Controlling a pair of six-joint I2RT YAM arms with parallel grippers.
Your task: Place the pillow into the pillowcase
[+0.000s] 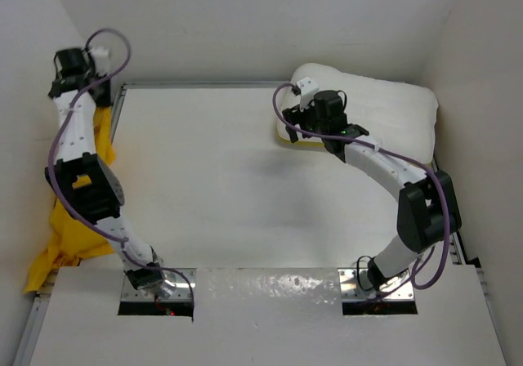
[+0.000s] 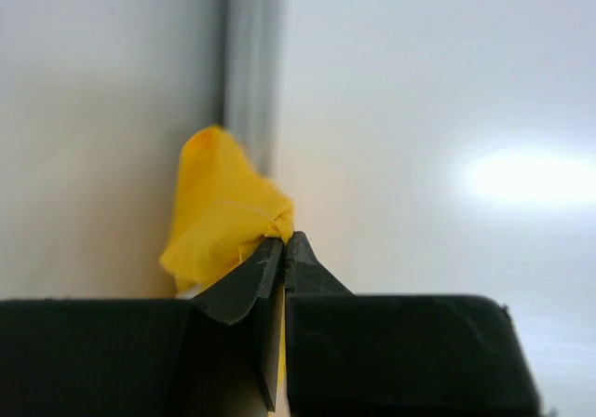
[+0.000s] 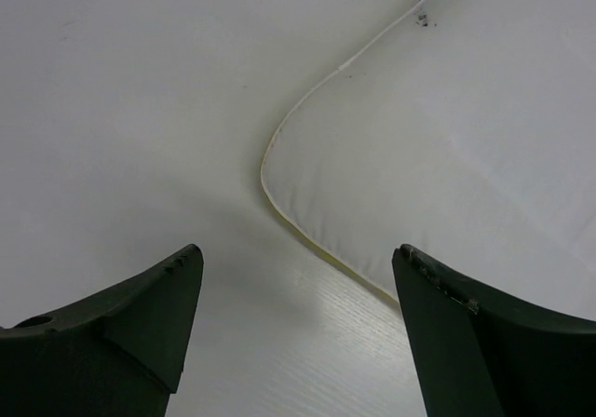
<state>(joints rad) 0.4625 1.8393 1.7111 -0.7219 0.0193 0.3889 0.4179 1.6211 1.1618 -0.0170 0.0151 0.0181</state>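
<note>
The white pillow lies at the far right of the table, and its rounded corner with a thin yellow seam shows in the right wrist view. My right gripper is open and empty well above the table at that left corner. The corner lies just ahead of it, nearer the right finger. The yellow pillowcase hangs bunched over the table's left edge. My left gripper is at the far left corner, shut on a fold of the pillowcase, its tips pinching the cloth. The print is hidden.
A metal rail runs along the table's left edge, close to the white wall. Walls enclose the back and right too. A white board covers the near edge between the arm bases. The white tabletop lies between the arms.
</note>
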